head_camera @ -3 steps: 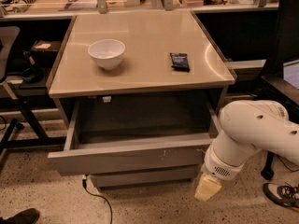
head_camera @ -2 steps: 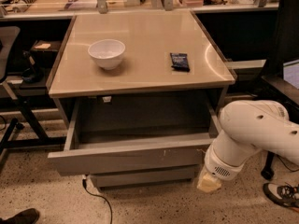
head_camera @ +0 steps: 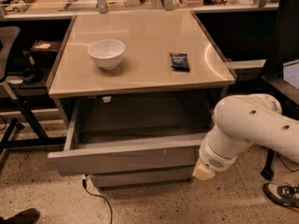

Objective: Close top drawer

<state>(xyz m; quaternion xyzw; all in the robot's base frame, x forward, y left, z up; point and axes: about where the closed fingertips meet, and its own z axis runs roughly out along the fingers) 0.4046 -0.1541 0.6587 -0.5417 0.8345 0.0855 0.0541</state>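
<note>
Speckled floor [head_camera: 154, 204]; top drawer [head_camera: 126, 157] open; hand [head_camera: 204, 171] at its right corner, in view, grip unreadable.

The wide grey metal top drawer [head_camera: 124, 158] stands pulled well out from under the tan desk [head_camera: 145, 55], level and square to it. Its dark interior shows from above. Its flat, handle-less front faces the camera, with small white scuffs right of centre. The robot's pale tan gripper [head_camera: 203, 171] sits at the front's lower right corner; whether it touches cannot be told.
</note>
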